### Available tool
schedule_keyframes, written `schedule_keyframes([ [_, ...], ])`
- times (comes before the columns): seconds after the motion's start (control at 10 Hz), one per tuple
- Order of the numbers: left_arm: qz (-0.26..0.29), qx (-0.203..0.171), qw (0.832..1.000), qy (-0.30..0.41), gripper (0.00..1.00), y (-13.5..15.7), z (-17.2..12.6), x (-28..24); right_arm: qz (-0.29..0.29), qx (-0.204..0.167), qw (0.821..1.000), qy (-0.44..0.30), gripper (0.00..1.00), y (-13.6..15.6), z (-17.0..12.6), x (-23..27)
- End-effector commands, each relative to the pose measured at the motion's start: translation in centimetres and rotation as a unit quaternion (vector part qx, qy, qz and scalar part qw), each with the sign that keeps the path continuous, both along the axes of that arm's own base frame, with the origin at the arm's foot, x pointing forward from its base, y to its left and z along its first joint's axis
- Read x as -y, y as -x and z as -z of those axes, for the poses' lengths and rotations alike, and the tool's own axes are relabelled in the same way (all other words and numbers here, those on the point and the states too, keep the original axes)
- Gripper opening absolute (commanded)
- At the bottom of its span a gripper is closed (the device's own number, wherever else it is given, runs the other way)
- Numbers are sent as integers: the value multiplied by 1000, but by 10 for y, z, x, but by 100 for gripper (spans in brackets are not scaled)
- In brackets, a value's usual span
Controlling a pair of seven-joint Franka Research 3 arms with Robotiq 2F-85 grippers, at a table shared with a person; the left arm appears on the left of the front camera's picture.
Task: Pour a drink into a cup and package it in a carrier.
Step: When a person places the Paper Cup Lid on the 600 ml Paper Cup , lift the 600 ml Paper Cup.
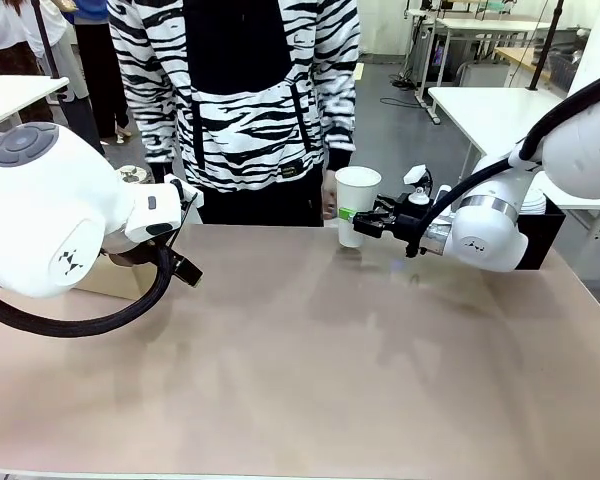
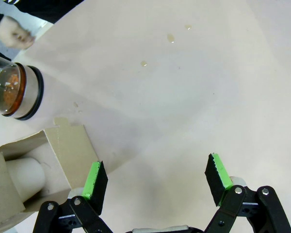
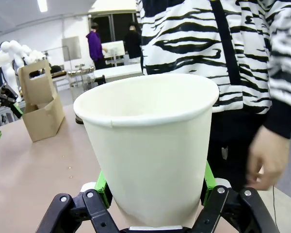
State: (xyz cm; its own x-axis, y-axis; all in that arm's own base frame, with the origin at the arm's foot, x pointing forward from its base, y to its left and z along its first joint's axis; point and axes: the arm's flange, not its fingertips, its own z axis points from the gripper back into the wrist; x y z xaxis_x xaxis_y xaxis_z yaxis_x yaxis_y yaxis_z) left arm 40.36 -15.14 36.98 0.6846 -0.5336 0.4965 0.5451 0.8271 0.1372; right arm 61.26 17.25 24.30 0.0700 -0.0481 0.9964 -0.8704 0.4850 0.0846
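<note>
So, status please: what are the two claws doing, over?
Right gripper shut on upright white cup. Left gripper open, empty, beside the carrier. Drink in carafe. Person's hand close by cup.

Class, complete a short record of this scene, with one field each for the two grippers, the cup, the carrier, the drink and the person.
right gripper: jaws shut on the cup, low on its wall, near the far edge of the table
cup: white paper, upright, inside partly hidden
left gripper: jaws open, holding nothing, over bare table beside the carrier
carrier: tan cardboard, on the robot's left of the table
drink: reddish-brown, in a glass carafe by the carrier
person: stands at the far side, a hand near the cup
</note>
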Motion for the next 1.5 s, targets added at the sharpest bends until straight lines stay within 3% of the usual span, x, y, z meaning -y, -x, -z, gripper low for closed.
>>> schedule_keyframes([
  [0.0, 1, 0, 1000, 1, 100, 0, 0, 0, 6, 1, 1000, -5, 80, -1, -4, -2],
  [1.4, 1, 0, 1000, 1, 100, 0, 0, 0, 6, 1, 1000, -5, 80, -1, -4, -2],
])
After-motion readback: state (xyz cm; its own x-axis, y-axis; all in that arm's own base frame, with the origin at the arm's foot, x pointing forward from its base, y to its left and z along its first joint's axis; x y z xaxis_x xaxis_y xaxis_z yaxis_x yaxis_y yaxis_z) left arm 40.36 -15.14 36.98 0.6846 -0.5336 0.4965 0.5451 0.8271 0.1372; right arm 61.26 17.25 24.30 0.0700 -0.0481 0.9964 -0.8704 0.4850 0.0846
